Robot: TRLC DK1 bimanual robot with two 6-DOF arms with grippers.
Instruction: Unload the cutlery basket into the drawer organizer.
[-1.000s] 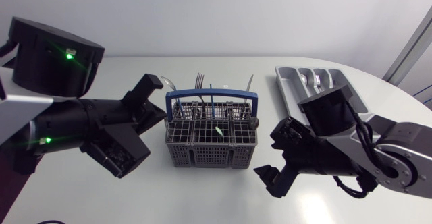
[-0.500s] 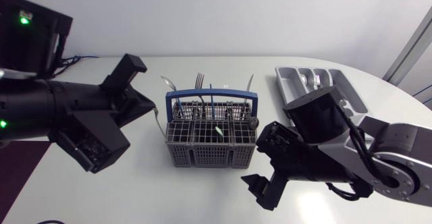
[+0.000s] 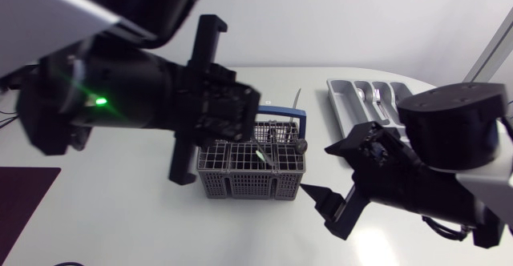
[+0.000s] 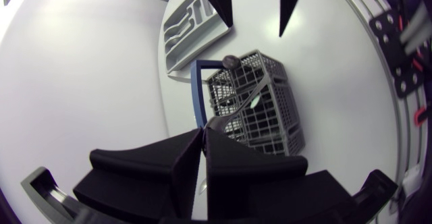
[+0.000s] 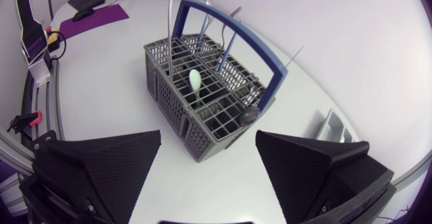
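A white worktop (image 3: 112, 218) seen from above, with two robot arms reaching in from either side; a grey mesh cutlery basket (image 5: 202, 99) with a blue hoop handle (image 5: 271, 67) stands upright near the middle. Several pieces of cutlery stand in its compartments, among them a pale green-tipped piece (image 5: 195, 79) and one with a dark round knob (image 5: 248, 114) at the corner nearest the right arm.

The grey drawer organizer (image 3: 336, 98) lies on the worktop beyond the basket, toward the right arm's side; a spoon (image 3: 377, 98) lies in one of its slots.

The left arm (image 3: 128, 98) stretches over the basket's far left part and hides it from above. In the left wrist view the left claw (image 4: 204, 131) sits just at the basket's edge, its two fingers drawn nearly together with only a thin slit between them; whether a piece of cutlery is pinched there cannot be told.

The right arm (image 3: 449, 150) moves above the worktop beside the basket; the right claw (image 5: 206, 140) is spread wide and holds nothing, its wedge fingers pointing at the basket's near corner, apart from it. A purple mat (image 3: 24, 194) lies at the worktop's left edge.
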